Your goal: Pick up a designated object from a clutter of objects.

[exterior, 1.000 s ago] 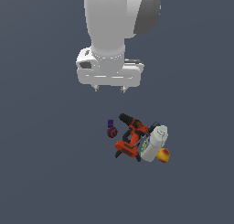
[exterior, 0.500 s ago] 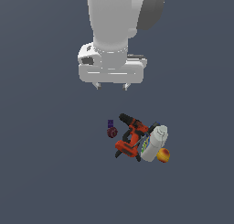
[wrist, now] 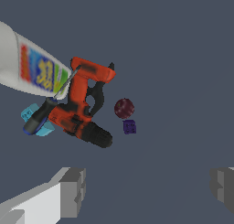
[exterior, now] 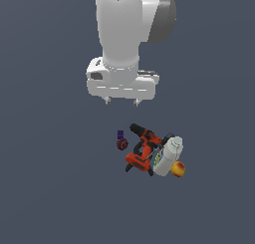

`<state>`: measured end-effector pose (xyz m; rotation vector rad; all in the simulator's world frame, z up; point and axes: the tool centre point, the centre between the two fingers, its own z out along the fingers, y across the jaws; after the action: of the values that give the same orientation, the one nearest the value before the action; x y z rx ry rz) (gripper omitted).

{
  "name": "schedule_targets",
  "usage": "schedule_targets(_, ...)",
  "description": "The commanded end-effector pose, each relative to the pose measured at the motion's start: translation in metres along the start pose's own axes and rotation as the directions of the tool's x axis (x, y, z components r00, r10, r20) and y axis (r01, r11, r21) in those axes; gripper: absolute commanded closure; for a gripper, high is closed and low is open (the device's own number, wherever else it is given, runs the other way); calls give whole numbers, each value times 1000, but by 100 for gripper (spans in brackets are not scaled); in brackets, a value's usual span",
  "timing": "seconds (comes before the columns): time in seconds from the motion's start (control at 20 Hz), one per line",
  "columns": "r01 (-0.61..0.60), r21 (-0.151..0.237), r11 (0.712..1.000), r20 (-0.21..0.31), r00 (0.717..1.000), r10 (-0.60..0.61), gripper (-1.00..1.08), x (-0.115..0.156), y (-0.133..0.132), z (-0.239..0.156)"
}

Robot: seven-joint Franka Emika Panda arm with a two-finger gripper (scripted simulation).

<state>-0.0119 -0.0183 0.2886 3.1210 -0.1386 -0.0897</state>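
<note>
Crowding the maroon ball [wrist: 124, 108]: drill [wrist: 81, 109], purple cube [wrist: 129, 126].

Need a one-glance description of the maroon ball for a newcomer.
Find the red-orange drill, the biggest item in the pile. On its exterior-view left sits the small, round, dark maroon ball. The purple cube beside it is tinier and boxy.

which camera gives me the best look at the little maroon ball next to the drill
The wrist view. There the maroon ball appears large and unobstructed, apart from the drill, with the purple cube beside it. The exterior view shows it only as a tiny dark dot near the drill.
</note>
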Motion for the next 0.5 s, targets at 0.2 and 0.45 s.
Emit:
schedule_targets(0.2, -108, 11, 994, -9, 994, 108, -92, 15, -2, 40)
schedule_targets(0.45, -231, 22, 973, -17, 973, 232, -92, 28, -2, 86)
